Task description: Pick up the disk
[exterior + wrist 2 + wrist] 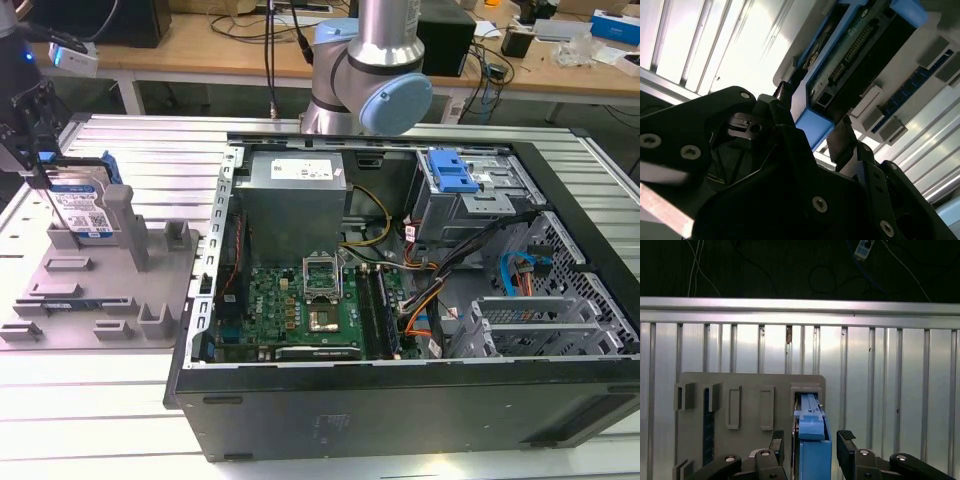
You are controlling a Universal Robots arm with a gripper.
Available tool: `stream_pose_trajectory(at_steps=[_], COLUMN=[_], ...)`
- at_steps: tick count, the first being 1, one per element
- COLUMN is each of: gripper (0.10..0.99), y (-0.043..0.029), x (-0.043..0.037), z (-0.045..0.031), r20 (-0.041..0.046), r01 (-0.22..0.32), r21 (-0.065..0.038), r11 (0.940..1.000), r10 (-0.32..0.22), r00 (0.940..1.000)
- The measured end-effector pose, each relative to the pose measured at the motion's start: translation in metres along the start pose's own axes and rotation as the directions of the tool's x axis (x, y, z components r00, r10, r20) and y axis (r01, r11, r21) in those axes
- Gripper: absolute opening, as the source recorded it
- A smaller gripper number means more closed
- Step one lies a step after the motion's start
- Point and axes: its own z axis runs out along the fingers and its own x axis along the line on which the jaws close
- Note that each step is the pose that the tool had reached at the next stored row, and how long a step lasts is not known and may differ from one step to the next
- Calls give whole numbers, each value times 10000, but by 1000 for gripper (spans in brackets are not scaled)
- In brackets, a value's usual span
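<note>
Disk (85, 205) stands on edge in a slot of the grey holder (100, 290), on the exterior view's left, well apart from the open computer case (400, 400). Gripper (45, 180) hangs right over the disk's top edge, down at its level. Disk is not lifted; it sits seated in the holder.

Second wrist view: gripper (815, 120) straddles the disk (840, 65). The blue end rail sits between the two dark fingers (842, 140), and the circuit-board side and connector face the camera. Can't confirm contact here.

First wrist view: looking down, the disk (812, 440) shows as a narrow blue-topped edge in the holder (745, 390) on the slatted table (880, 390). Gripper (811, 437) is parted, one finger on each side of the disk, with a small gap visible on both sides. Nothing is clamped.

Step, as judged: approach and alignment done, grasp not yet made. A good grasp calls for the fingers to close squarely on the two flat faces. The lift would need to be straight up out of the slot, as any tilt could bind the disk against the holder posts.
</note>
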Motion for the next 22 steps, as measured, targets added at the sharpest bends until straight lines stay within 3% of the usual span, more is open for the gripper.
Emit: stream_pose_trajectory(at_steps=[2, 3, 17, 19, 22], gripper=[529, 455, 455, 373, 369], y=[0, -1, 6, 5, 5], x=[-1, -1, -1, -1, -1], z=[17, 26, 45, 48, 51], r20=[0, 0, -1, -1, -1], r01=[2, 3, 5, 5, 5], r21=[0, 1, 2, 3, 4], r11=[10000, 10000, 10000, 10000, 10000], r10=[-2, -3, -5, -5, -5], r00=[10000, 10000, 10000, 10000, 10000])
